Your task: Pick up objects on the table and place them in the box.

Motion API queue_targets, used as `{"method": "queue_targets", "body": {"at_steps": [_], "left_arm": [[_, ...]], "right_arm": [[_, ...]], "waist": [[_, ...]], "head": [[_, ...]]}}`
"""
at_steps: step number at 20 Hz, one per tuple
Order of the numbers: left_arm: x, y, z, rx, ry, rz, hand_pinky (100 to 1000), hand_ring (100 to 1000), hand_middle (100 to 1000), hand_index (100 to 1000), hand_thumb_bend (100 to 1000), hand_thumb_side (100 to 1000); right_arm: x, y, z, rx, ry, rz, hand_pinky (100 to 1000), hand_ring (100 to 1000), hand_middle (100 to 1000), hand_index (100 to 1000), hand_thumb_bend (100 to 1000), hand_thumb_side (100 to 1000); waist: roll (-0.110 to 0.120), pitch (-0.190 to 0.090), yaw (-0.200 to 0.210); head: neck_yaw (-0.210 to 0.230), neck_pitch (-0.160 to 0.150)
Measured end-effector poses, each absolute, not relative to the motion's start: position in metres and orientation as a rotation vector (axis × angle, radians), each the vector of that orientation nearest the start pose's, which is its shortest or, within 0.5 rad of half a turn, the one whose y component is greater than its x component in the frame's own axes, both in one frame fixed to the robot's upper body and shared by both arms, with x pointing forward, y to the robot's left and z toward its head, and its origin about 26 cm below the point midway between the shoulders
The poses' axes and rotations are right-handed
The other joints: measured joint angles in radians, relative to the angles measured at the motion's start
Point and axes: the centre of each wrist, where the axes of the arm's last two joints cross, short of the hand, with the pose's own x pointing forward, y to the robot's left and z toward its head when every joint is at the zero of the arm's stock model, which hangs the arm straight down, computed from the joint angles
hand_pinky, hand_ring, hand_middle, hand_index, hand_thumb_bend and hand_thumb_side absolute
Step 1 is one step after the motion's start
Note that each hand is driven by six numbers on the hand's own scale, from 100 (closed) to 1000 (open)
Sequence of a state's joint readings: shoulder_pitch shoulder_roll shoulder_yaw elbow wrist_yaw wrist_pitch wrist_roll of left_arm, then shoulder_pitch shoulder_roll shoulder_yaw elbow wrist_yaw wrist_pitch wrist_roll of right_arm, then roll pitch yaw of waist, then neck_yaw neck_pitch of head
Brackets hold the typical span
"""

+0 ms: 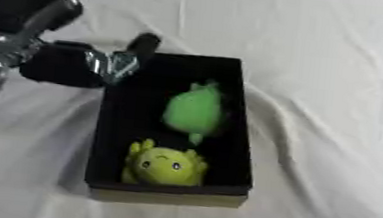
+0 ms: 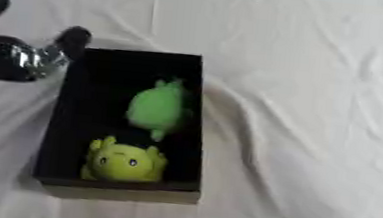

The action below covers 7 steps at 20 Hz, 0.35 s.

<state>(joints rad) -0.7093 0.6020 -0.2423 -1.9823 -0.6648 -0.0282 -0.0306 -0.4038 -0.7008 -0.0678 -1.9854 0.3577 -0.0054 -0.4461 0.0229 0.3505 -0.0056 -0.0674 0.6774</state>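
A black rectangular box sits on a white wrinkled cloth. At its near end lies a yellow-green plush toy with a small face. Beyond it, mid-box, lies a green plush toy. At the box's far left corner, the robot's left hand hovers by the rim, holding nothing, one finger pointing away; how far the rest curl cannot be told.

One black box sits on the white-draped table. Inside lie two toys: one green, one yellow-green.
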Motion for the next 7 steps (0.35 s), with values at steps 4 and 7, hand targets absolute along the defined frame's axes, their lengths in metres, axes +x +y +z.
{"method": "queue_targets", "body": {"at_steps": [4, 7], "left_arm": [[0.309, 0.238, 0.302, -1.183, 2.986, 1.009, 722, 840, 800, 833, 184, 915], [0.309, 0.260, 0.293, -1.140, 3.117, 0.671, 717, 843, 801, 837, 254, 903]], "right_arm": [[0.297, -0.315, 0.280, 1.442, 3.152, -0.416, 823, 781, 682, 817, 100, 1000], [0.297, -0.315, 0.280, 1.400, 3.138, -0.403, 825, 785, 690, 821, 100, 1000]], "waist": [[0.000, 0.000, 0.004], [-0.003, 0.000, 0.007]], "head": [[-0.007, 0.000], [-0.012, 0.000]]}}
